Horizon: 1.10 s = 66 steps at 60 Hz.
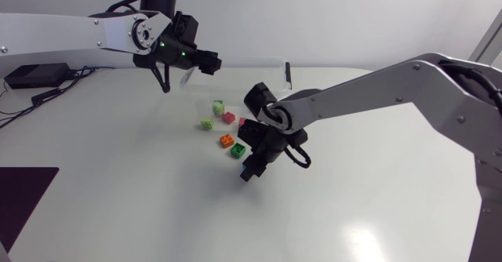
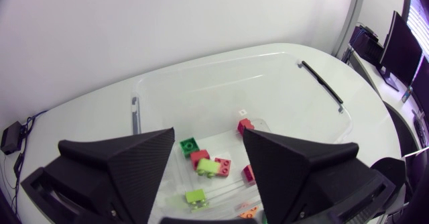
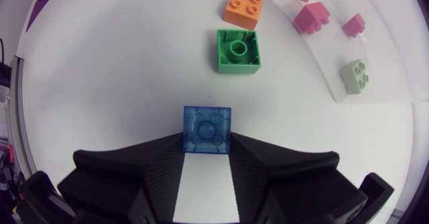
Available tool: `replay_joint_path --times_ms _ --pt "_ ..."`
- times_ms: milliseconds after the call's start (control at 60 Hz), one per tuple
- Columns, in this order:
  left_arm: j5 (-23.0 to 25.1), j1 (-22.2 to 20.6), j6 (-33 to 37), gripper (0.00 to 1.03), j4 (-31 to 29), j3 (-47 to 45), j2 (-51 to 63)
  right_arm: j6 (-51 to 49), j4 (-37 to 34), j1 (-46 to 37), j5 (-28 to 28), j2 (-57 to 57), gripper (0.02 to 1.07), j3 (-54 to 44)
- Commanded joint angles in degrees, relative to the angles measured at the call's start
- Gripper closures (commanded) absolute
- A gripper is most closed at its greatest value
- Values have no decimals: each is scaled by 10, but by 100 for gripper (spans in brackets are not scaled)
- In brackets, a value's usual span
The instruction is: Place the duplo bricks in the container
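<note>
The white bench (image 1: 118, 176) carries everything. The right pincer (image 3: 208, 143) grips a blue brick (image 3: 208, 131) between both fingers. Just ahead lies a green brick (image 3: 237, 51), then an orange brick (image 3: 243, 8). Farther off, the left pincer (image 2: 208, 133) gapes above the clear container (image 2: 221, 60).

no readable text, labels or numbers

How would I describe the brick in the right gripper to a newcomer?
Follow the right arm to its gripper near the table's middle. The blue brick is clamped between its fingers. Only it is translucent blue; ahead lie a green brick, an orange brick and pink bricks.
</note>
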Motion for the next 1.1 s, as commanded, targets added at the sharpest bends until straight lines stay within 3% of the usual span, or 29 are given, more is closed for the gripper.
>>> replay_joint_path --times_ms 0,217,483,733,1083 --pt "-1 8 -10 17 10 -13 -33 -9 -5 -3 2 -41 72 -24" --pt "-1 4 0 14 16 -86 -111 -4 -31 -25 2 -137 72 -32" --pt "-1 -13 63 15 32 -243 -200 28 -66 -55 2 -190 72 58" --pt "27 -11 138 15 54 -334 -198 75 -64 -76 10 -132 72 183" --pt "52 -16 184 15 127 -370 -100 111 -82 -86 27 8 72 359"
